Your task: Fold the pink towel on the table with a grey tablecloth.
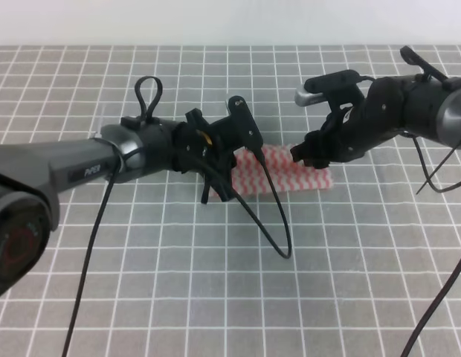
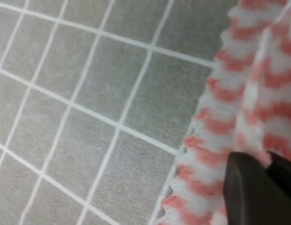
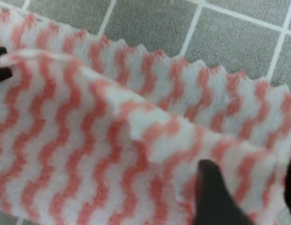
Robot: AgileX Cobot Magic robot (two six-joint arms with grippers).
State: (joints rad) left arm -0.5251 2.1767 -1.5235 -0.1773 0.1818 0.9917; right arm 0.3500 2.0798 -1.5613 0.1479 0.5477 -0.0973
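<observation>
gripping the pink towel (image 1: 290,172), my left pincer (image 1: 232,172) sits at the cloth's nine o'clock edge in the high view, fingers clenched on a raised bit of fabric. its wrist camera shows one dark finger (image 2: 251,192) at five o'clock of the picture, pressed into a lifted fold of the pink towel (image 2: 239,93), with the zigzag-cut edge of a lower layer lying flat on the table with a grey tablecloth (image 2: 89,117) toward nine o'clock. my left arm reaches in from nine o'clock of the high view, low over the white grid lines, a black cable (image 1: 271,216) looping off it toward six o'clock.

the towel lies near the middle of the table with a grey tablecloth (image 1: 216,297), a little toward one o'clock from centre, bunched into a band with its stripes running across, and a lower layer showing along its far edge.

my right pincer (image 1: 301,152) meets the towel at its twelve to one o'clock corner, the arm coming in from three o'clock. from its wrist camera i see a dark finger (image 3: 211,194) at five o'clock resting on a raised upper layer of the pink towel (image 3: 89,140), a second dark shape at the three o'clock border, and cloth lying unpinched between them, so it is open over the towel. a second layer lies beneath, its pinked edge on the grey cloth (image 3: 150,23) toward twelve o'clock.
</observation>
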